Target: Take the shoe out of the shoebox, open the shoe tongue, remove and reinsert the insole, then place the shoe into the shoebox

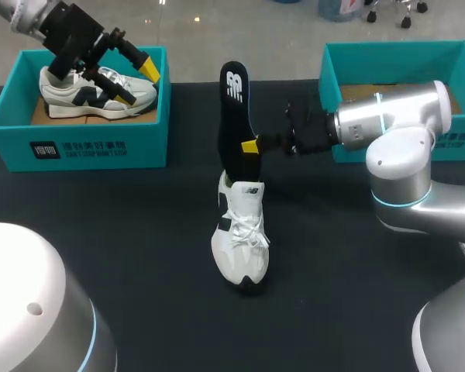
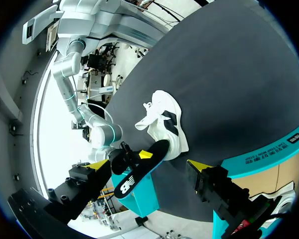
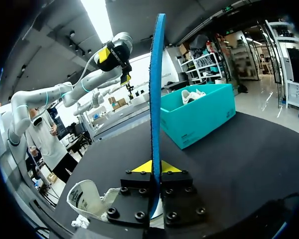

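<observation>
Right gripper [image 1: 250,146] clamped on upright insole [image 1: 234,116], lower end inside shoe [image 1: 242,232]. Left gripper [image 1: 137,83], fingers apart, over second shoe [image 1: 70,97] in shoebox [image 1: 85,143].

The worktop [image 1: 124,232] is open beside the white shoe [image 1: 240,248] and tall insole [image 1: 234,116]; the left shoebox [image 1: 85,147] and right shoebox [image 1: 387,54] block the back.

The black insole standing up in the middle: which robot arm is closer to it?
Right. The right gripper pinches the insole between its fingers. The left gripper is far off, above the shoe in the left shoebox.
</observation>
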### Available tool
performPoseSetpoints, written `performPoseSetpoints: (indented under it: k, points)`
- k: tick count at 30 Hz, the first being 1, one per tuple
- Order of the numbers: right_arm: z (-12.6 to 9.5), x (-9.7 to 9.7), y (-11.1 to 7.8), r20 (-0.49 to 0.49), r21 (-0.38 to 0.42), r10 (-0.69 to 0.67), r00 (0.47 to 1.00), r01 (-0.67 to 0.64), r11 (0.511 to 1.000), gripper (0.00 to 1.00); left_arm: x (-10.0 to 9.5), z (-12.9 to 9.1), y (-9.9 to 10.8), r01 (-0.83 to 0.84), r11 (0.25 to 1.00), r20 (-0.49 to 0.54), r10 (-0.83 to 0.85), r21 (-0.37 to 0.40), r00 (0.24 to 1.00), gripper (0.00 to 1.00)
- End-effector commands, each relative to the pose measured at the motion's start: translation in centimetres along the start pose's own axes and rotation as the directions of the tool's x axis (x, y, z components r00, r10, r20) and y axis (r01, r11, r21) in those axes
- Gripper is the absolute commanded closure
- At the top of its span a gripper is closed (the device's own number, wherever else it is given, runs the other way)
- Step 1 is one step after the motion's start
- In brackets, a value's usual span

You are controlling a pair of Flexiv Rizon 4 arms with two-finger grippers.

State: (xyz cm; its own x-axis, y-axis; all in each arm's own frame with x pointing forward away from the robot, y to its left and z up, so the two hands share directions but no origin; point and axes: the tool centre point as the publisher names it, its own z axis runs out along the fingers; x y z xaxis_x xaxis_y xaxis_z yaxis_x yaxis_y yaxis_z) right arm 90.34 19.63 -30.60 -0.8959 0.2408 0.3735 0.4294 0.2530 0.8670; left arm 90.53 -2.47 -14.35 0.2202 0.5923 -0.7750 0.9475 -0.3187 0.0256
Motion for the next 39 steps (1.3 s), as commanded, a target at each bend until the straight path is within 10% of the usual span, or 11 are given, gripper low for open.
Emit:
performPoseSetpoints:
  k: [1, 39]
  points:
    - [0.5, 0.1, -0.2, -0.003, -0.005, 0.003, 1.000, -0.003, 1.000, 1.00, 0.0, -0.1, -0.1, 0.000, 1.000, -0.004, 0.000, 0.000, 1.000, 0.00]
    - [1.6, 1.5, -3.7, -0.055, -0.013, 0.190, 0.980, -0.191, 0.982, 1.00, 0.0, -0.1, -0.1, 0.000, 1.000, -0.004, 0.000, 0.000, 1.000, 0.00]
